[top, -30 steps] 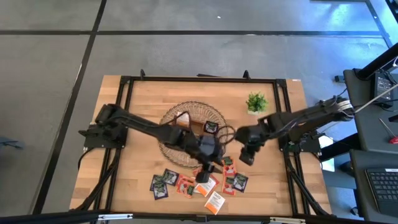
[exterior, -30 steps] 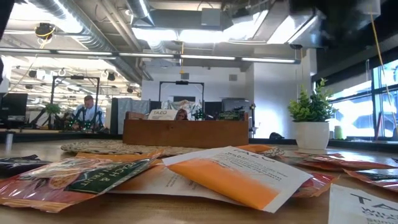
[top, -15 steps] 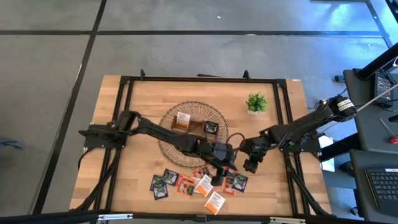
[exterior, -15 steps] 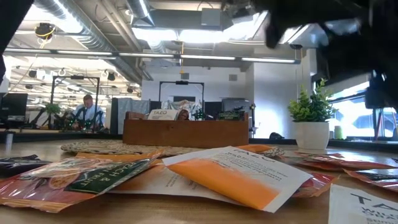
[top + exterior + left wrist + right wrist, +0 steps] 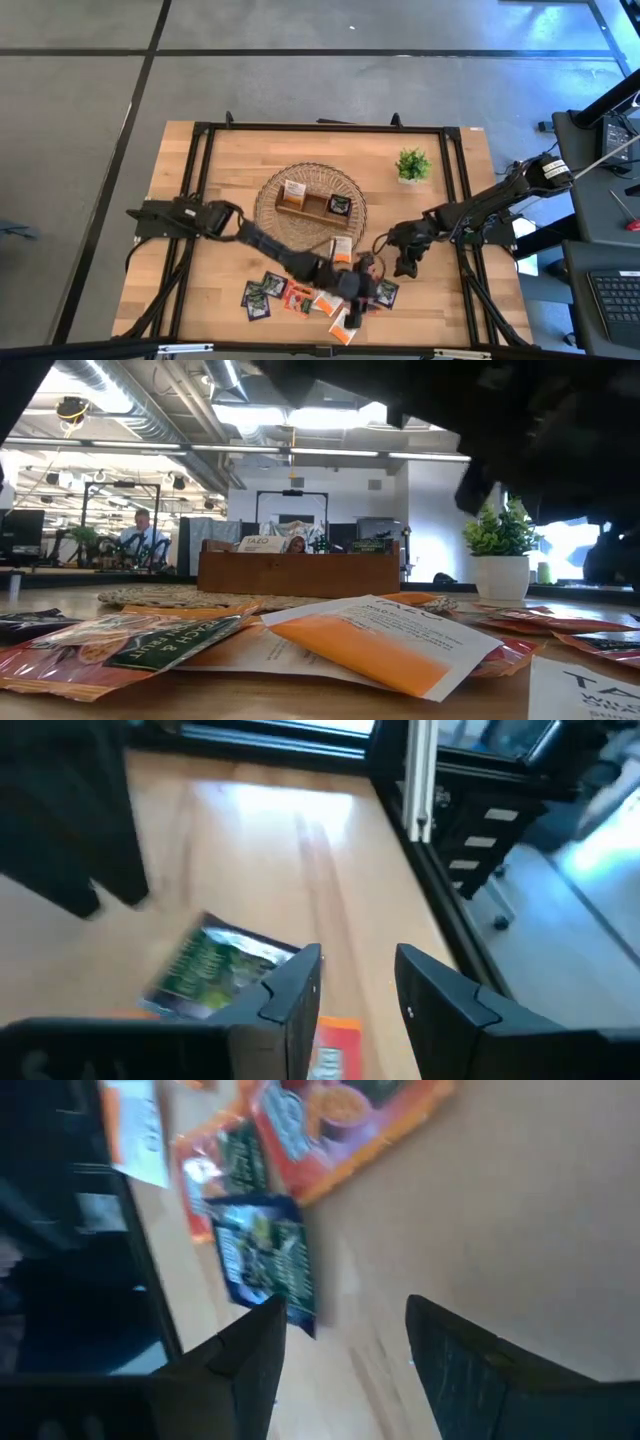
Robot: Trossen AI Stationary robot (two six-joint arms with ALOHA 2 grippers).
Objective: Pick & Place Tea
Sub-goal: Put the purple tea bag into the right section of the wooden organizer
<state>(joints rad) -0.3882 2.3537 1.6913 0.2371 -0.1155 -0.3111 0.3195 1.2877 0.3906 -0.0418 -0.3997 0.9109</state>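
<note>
From above, the table (image 5: 230,215) is carrying a round woven mat (image 5: 270,195) with a wooden tray (image 5: 312,205) on it; two sachets are sitting in the tray's end compartments. A plant (image 5: 412,164) is standing near the far right corner. The tea (image 5: 268,291) is lying scattered in a loose cluster along the near edge, and one orange-and-white sachet (image 5: 341,248) is lying apart, just beside the mat's near rim. The left arm is reaching across from the left side, its left gripper (image 5: 352,300) hanging over the right part of the cluster. The right gripper (image 5: 405,265) is hovering just to the right of the cluster, over bare wood; from here I cannot tell how its fingers are set.

At table height, the sachets are filling the foreground, an orange-and-white one (image 5: 385,640) lying on top. The tray (image 5: 298,573) and plant (image 5: 500,545) are standing behind them. Dark arm shapes are crossing the top right. A person (image 5: 140,540) is sitting far back in the room.

In the left wrist view, the left gripper (image 5: 355,982) is standing open with nothing between its fingers, a green sachet (image 5: 215,970) lying just beyond one fingertip (image 5: 300,970).

In the right wrist view, the right gripper (image 5: 345,1330) is part open and empty above bare wood, a green-blue sachet (image 5: 265,1255) lying just beyond one finger (image 5: 250,1355).
</note>
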